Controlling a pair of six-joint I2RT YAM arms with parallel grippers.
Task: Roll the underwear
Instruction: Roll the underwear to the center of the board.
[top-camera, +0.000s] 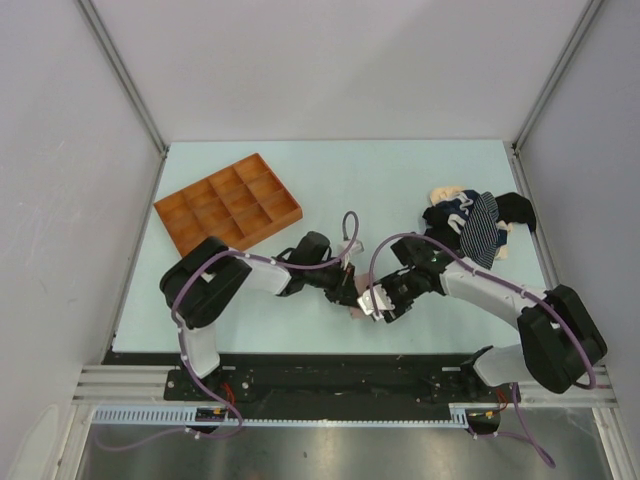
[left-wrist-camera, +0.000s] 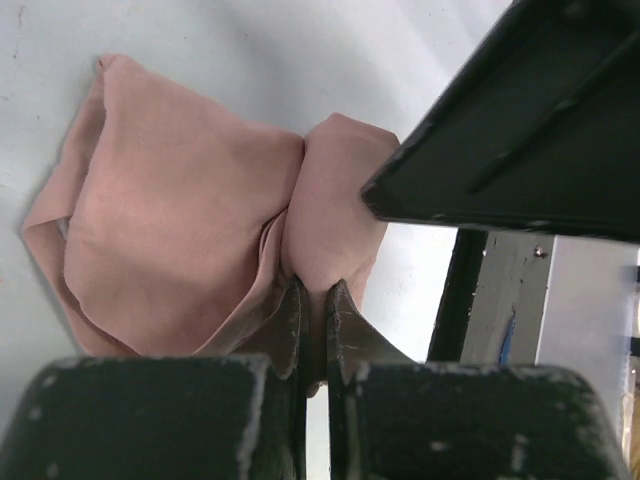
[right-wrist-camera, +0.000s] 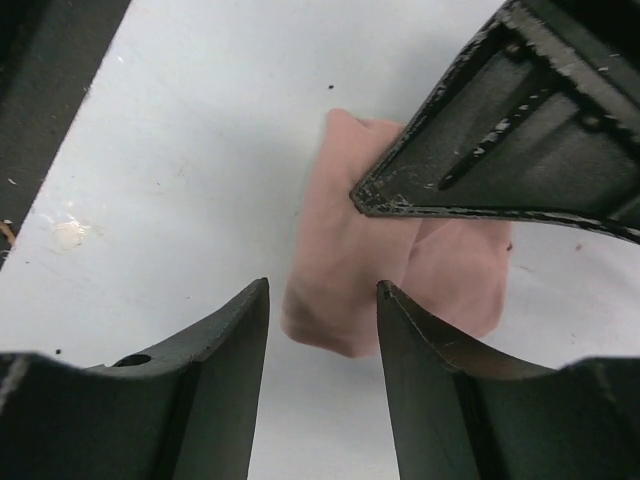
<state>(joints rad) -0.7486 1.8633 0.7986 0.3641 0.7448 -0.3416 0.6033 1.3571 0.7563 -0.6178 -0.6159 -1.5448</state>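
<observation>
1. My left gripper (left-wrist-camera: 312, 295) was pinched shut on a fold of the soft pale pink-beige cloth underwear (left-wrist-camera: 170, 230), which lay bunched on the pale table (left-wrist-camera: 250, 40) near its front edge.
2. My right gripper (right-wrist-camera: 322, 290) stood open and held nothing, with the same garment just beyond its fingers.
3. A heap of navy-striped, black and cream cloth garments (top-camera: 478, 225) lay at the right, and the orange compartmented plastic tray (top-camera: 228, 203) at the left.

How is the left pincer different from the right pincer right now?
The left pincer is squeezed shut, while the right pincer is open. The left pincer pinches a fold of the pink underwear; the right pincer holds nothing, and the cloth's edge just shows in its gap. Both are black, and both are at the same pink underwear.
</observation>
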